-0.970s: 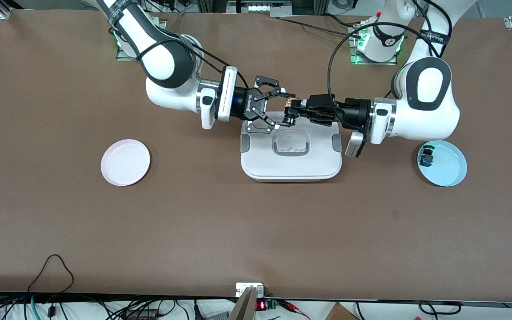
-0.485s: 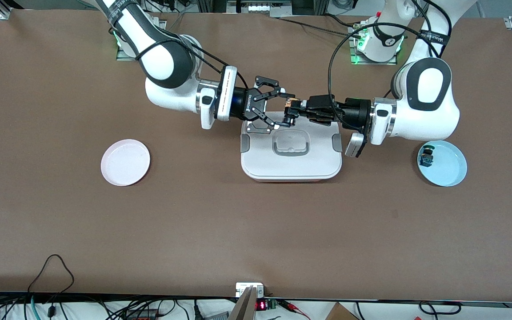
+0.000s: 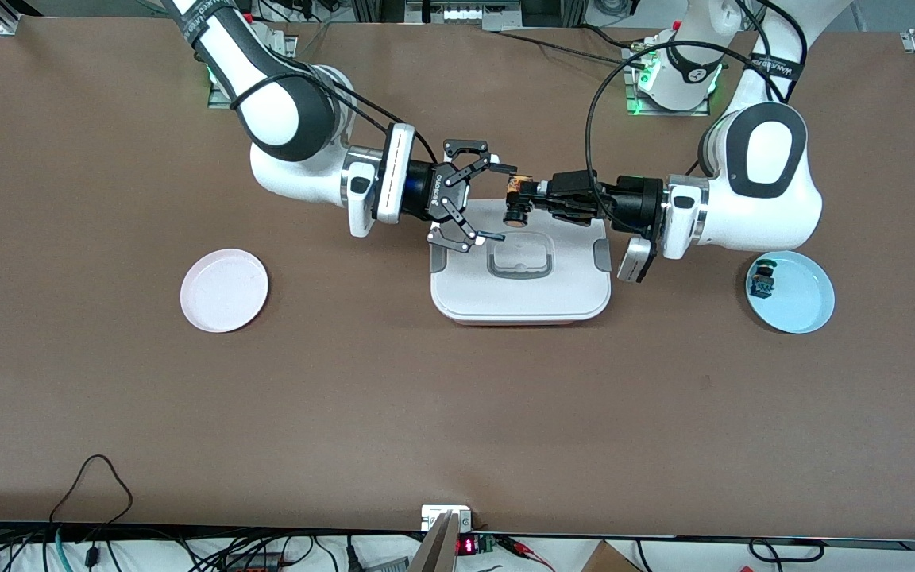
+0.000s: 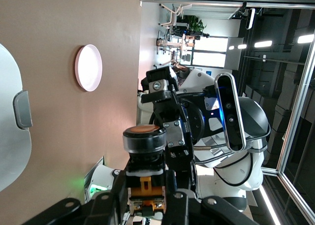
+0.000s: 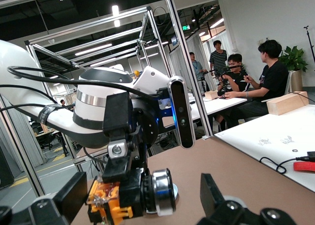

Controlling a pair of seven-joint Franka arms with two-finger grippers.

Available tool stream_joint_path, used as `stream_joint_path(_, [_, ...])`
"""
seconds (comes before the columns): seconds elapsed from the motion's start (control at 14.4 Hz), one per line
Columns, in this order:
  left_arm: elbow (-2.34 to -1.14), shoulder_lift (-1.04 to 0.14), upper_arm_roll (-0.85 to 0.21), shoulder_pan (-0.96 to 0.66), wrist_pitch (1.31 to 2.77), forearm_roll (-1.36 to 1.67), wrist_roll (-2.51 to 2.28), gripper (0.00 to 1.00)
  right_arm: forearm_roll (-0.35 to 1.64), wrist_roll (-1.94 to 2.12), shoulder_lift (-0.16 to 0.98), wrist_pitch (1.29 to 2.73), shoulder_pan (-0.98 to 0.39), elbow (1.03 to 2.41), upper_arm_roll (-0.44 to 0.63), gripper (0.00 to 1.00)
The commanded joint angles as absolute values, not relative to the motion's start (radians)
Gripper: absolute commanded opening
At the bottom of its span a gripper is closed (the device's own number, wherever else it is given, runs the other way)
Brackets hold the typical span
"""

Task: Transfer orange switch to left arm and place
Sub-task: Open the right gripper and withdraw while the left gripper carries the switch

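The orange switch (image 3: 515, 203), black with an orange base, hangs in the air over the white box's (image 3: 521, 298) edge nearest the arm bases. My left gripper (image 3: 523, 196) is shut on its orange end; the left wrist view shows the switch (image 4: 144, 158) between that gripper's (image 4: 145, 198) fingers. My right gripper (image 3: 502, 202) is open, with one finger on each side of the switch and not touching it. In the right wrist view the switch (image 5: 132, 195) sits between the spread fingers of the right gripper (image 5: 140, 199).
A pink plate (image 3: 224, 290) lies toward the right arm's end of the table. A blue plate (image 3: 799, 298) toward the left arm's end holds a small part with a green-blue top (image 3: 762, 280). Cables run along the table edge nearest the front camera.
My right gripper has opened wider and drawn back a little from the switch toward its own end. The left gripper and the switch have stayed put.
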State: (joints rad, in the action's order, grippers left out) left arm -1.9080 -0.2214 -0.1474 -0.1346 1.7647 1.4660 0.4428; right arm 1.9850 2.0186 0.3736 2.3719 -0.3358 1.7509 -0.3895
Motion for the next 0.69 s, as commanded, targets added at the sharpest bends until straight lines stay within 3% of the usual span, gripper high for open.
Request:
stream_joint_path(0.0, [-1.89, -0.219, -0.149, -0.129, 1.743, 1.47, 0.46, 0.09, 1.922, 1.95, 0.364, 2.347, -0.284, 1.73, -0.394, 1.0])
stream_joint_path(0.35, [-1.815, -0.219, -0.138, -0.097, 1.737, 1.228, 0.463, 0.09, 1.547, 1.691, 0.313, 2.064, -0.082, 1.732, -0.394, 1.0])
stream_joint_path(0.62, [-1.761, -0.219, -0.138, -0.025, 1.611, 0.958, 0.471, 0.1, 1.47, 1.674, 0.255, 1.912, 0.049, 1.759, -0.384, 1.0])
